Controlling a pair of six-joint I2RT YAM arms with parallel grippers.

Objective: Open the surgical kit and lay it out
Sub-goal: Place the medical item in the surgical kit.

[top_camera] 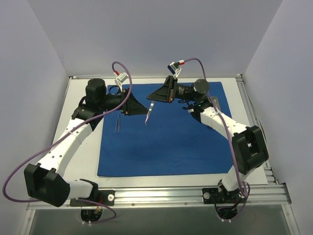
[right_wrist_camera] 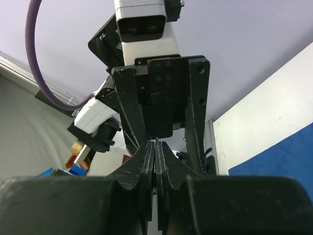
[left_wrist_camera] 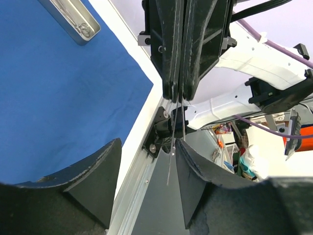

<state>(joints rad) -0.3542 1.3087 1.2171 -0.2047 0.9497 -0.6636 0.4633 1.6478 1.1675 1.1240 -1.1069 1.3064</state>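
Observation:
The royal-blue cloth point(top_camera: 166, 142) of the surgical kit lies spread flat as a large sheet; it also shows in the left wrist view point(left_wrist_camera: 58, 98). My right gripper point(top_camera: 150, 96) is shut on thin silver tweezers point(top_camera: 148, 115), which hang point-down above the cloth's far part. In the right wrist view its fingers point(right_wrist_camera: 157, 147) are pressed together. My left gripper point(top_camera: 143, 110) faces it, open; in the left wrist view point(left_wrist_camera: 146, 147) the tweezers point(left_wrist_camera: 172, 147) hang by its right finger, untouched. A second thin silver instrument point(top_camera: 117, 123) lies on the cloth's left part.
A shallow metal tray point(left_wrist_camera: 73, 19) sits on the cloth at the far right, partly behind my right arm. The white table point(top_camera: 88, 152) borders the cloth on the left. An aluminium rail point(top_camera: 161, 196) runs along the near edge. Grey walls enclose the table.

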